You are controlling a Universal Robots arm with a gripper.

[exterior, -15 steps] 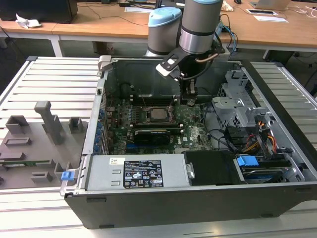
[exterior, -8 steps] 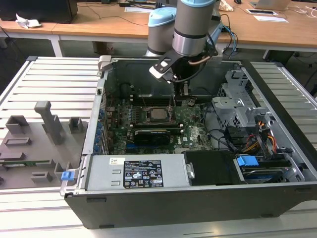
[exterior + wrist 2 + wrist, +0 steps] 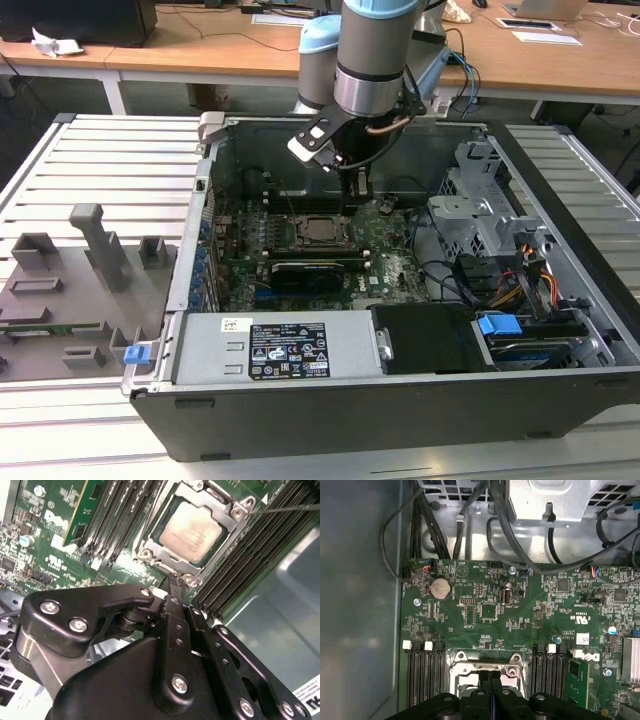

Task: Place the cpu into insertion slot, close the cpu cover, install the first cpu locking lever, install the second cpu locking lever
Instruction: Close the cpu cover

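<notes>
The cpu [image 3: 187, 532] lies flat in the insertion slot, its silver-tan face showing through the window of the cpu cover [image 3: 216, 494], which is folded down over it. The slot's black body is hidden under both. In the exterior view the cpu [image 3: 322, 230] sits mid-motherboard, and my gripper [image 3: 359, 196] hangs just to its right, pointing down. Both wrist views show the black fingers pressed together, shut with nothing between them. Their tip [image 3: 173, 580] is at the socket's near edge, with the gripper [image 3: 491, 675] clear of the cover [image 3: 487, 667]. A thin metal lever rod [image 3: 290, 507] runs off from one socket corner.
Black memory slots [image 3: 250, 555] flank the socket on both sides, and a green card sits beside one set. A long black card [image 3: 310, 270] lies in front of the socket. The drive cage [image 3: 480, 215], cables [image 3: 470, 280] and power supply [image 3: 280, 350] crowd the case. A grey fixture [image 3: 70, 280] stands outside it.
</notes>
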